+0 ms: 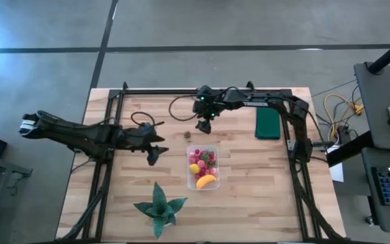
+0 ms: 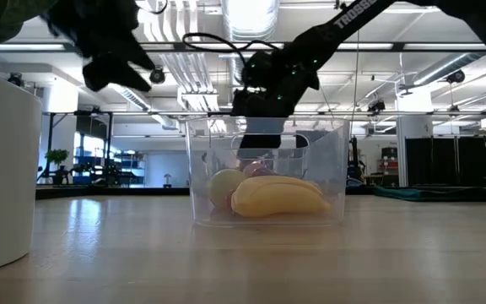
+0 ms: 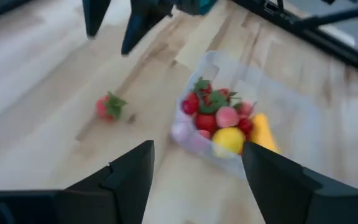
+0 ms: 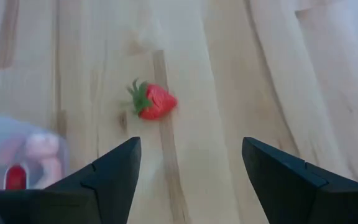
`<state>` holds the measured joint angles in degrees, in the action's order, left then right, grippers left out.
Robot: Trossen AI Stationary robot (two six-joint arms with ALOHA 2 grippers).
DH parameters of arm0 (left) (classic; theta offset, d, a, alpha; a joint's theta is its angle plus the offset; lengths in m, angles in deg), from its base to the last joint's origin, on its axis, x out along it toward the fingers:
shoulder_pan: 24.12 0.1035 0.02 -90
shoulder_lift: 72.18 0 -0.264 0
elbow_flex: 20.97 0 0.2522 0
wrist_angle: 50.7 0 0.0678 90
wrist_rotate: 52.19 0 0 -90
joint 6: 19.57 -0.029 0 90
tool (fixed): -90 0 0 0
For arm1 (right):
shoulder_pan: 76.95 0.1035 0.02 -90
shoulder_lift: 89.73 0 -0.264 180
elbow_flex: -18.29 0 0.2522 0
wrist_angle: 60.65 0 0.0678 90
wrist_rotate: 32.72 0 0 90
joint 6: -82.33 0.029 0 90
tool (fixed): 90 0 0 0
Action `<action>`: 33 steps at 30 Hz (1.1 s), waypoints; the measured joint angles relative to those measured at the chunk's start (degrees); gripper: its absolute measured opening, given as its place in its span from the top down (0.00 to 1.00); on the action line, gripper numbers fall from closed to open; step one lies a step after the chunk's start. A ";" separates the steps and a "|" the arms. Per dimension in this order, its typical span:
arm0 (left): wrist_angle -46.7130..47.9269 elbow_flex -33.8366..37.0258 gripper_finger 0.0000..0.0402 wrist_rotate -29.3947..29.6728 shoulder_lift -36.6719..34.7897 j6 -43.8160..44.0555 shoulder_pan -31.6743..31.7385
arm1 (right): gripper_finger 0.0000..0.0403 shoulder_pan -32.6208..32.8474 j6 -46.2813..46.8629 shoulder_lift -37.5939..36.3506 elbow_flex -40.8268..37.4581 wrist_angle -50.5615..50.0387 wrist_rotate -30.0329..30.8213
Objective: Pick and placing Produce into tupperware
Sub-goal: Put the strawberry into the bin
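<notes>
Nearly done: the tupperware [image 1: 203, 167] at table centre already holds the banana [image 1: 206, 181], the lemon [image 1: 194, 169] and most strawberries. One strawberry [image 4: 155, 101] is left on the wood just beyond it. The right gripper [image 1: 204, 126] hangs above that strawberry, spread and empty; the left gripper [image 1: 154, 154], just beside the tupperware, is spread and empty too.

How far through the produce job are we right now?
Mostly done: the banana, the lemon and a heap of strawberries already sit in the tupperware. In hand: nothing; the right gripper hovers open near the loose strawberry, and the left gripper waits open beside the tupperware. Left: that one strawberry on the table.
</notes>
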<state>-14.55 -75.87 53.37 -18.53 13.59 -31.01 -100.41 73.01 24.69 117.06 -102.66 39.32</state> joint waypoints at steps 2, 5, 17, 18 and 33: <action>-5.38 4.54 0.43 -0.14 -1.73 -4.86 1.38 | 0.33 0.33 0.94 1.59 1.89 -0.28 0.58; -15.96 11.53 0.43 -2.20 -4.20 -9.66 4.15 | 0.33 0.70 3.73 2.81 4.29 -0.28 1.34; -39.21 29.40 0.43 -10.88 -10.37 -23.27 12.84 | 0.33 1.38 4.84 3.56 8.69 -3.21 4.62; -39.23 29.87 0.43 -10.85 -10.68 -25.20 13.37 | 0.33 1.46 4.96 3.85 8.66 -3.47 4.75; -32.45 30.32 0.43 -21.51 -19.47 -25.02 28.97 | 0.34 2.81 9.20 5.87 10.35 -4.28 9.25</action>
<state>-47.00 -45.55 31.86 -38.01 -11.43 -2.04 -97.59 82.22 30.56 127.40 -106.94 48.57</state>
